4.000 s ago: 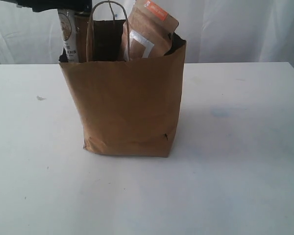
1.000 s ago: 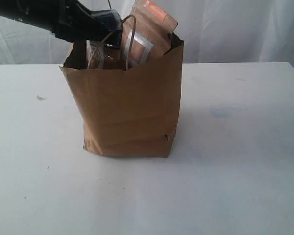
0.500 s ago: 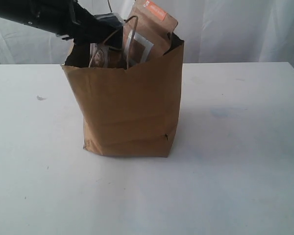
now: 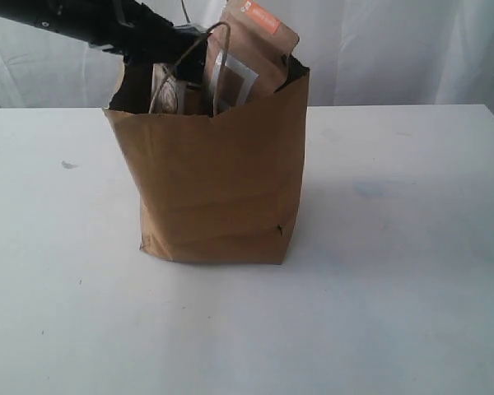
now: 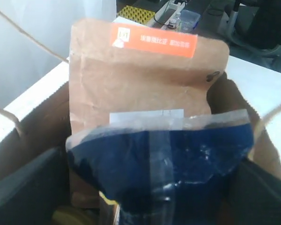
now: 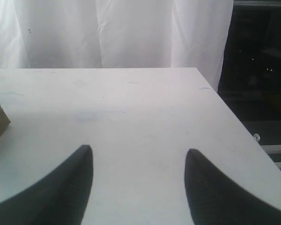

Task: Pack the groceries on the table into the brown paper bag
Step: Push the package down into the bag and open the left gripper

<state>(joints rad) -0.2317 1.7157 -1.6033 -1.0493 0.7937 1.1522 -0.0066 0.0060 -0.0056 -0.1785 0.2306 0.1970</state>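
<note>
Clearance matters: our left jaws stand spread either side of the noodle pack (image 5: 168,173) in the brown paper bag (image 4: 214,189), against the pouch (image 5: 140,93). We'd lift straight, dodging the handles (image 5: 30,33). Our right jaws hang parted over the desk (image 6: 131,108).

one paper bag (image 4: 214,189), one pouch (image 5: 140,79), one noodle pack (image 5: 168,173)

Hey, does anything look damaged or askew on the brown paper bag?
The brown paper bag has a small nick low on its front, near the right edge. The brown orange-labelled pouch pokes out above it, tilted.
</note>
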